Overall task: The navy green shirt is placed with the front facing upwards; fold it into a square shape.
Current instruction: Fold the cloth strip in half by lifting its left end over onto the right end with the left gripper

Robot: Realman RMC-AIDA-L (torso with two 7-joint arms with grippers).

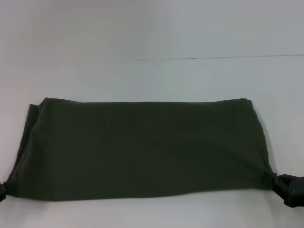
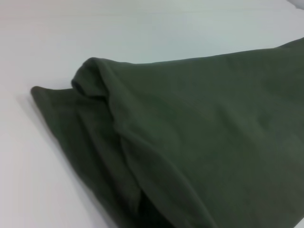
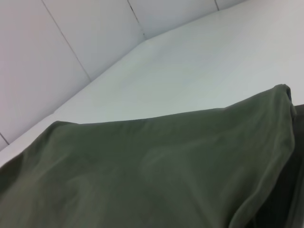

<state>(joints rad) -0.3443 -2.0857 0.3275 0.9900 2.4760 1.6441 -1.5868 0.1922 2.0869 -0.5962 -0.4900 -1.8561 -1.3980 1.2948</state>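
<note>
The dark green shirt (image 1: 142, 149) lies folded into a wide, plain band on the white table (image 1: 152, 80); no print or collar shows on the upper face. The band spans the whole gap between my two grippers.

My right gripper (image 1: 280, 183) sits at the shirt's near corner on my right side, touching the cloth. The fabric draws into a point at its tip with creases radiating away from it, so the jaws look pinched on that corner, though the fingertips themselves are hidden by cloth and housing.

My left gripper (image 1: 2, 190) is barely in view at the opposite near corner. The cloth tapers toward it likewise and meets it. I cannot tell how far those jaws stand apart.

Left wrist view: stacked layers of shirt (image 2: 190, 142) just ahead of my left jaws, a rolled fold edge on top, a lower layer spreading out on the table beside it.

Right wrist view: the top layer of shirt (image 3: 142, 166) rises toward my right jaws, lifted slightly off the lower layer.
</note>
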